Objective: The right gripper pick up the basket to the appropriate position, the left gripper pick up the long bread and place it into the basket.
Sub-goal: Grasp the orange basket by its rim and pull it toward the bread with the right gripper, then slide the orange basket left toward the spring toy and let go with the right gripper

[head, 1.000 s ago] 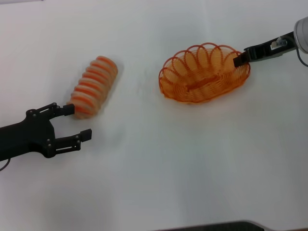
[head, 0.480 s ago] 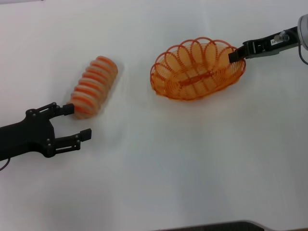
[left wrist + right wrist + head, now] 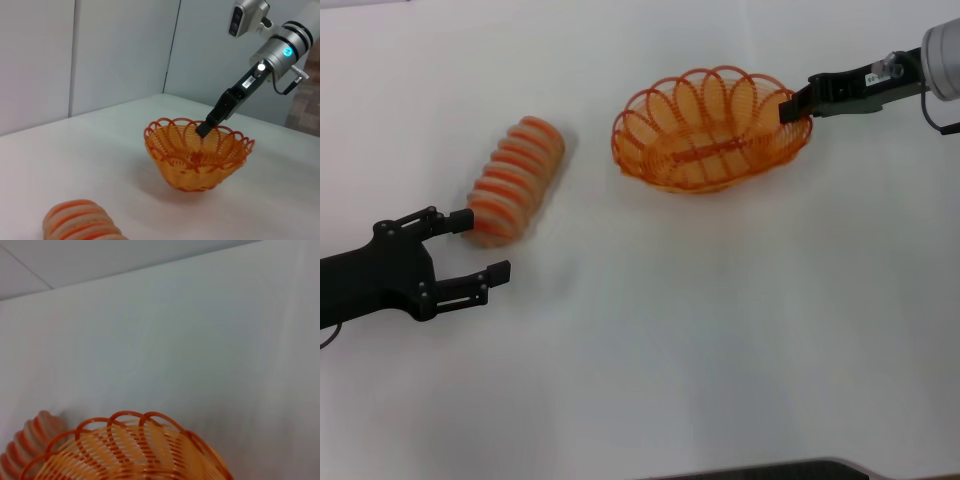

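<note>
One basket (image 3: 712, 130), one bread (image 3: 516, 180) left of it on the table (image 3: 720, 340). Right gripper (image 3: 790, 108) pinches the basket's right rim; left gripper (image 3: 470, 246), jaws spread, sits by the bread's near end.

The head camera looks down from high on the white table (image 3: 720, 330). The left wrist camera sits low and faces the basket (image 3: 197, 157), near the middle of the view. The right wrist camera is very near its rim, at 6 o'clock; all three views share it.

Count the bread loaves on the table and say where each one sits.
1. The long bread lies on the white table, on the robot's left, apart from the basket, by the open left pincer.
</note>
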`<state>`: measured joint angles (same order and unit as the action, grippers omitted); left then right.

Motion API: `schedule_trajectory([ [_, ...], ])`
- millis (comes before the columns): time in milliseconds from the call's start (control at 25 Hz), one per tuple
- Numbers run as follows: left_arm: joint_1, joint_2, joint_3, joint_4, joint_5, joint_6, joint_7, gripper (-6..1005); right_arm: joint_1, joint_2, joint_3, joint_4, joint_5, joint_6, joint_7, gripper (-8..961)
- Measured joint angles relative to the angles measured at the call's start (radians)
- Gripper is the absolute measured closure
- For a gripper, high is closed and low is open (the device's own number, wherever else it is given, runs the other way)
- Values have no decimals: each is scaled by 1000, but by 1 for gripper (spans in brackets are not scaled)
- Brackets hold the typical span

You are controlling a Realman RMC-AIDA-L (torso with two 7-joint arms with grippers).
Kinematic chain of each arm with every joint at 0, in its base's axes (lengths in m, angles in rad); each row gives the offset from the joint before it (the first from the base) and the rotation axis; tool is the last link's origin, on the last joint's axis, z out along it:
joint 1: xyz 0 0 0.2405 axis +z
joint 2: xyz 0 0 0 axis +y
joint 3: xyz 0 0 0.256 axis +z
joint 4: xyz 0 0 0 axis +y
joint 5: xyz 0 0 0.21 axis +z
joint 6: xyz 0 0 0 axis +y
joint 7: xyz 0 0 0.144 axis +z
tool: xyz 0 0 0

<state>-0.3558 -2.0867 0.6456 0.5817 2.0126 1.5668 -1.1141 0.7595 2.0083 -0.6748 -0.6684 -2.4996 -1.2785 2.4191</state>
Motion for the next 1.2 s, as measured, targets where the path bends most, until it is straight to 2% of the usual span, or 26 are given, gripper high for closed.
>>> schedule_trajectory([
  [160,2,-8,3,16,2,-7,0,145,8,5,-3,26,21,31,21,859],
  [560,-6,-8,3,20,3,-7,0,145,9,15,-3,75,81,110,42,860],
  [1200,-6,-9,9,21,6,-28,0,145,12,38,-10,116,91,136,36,859],
])
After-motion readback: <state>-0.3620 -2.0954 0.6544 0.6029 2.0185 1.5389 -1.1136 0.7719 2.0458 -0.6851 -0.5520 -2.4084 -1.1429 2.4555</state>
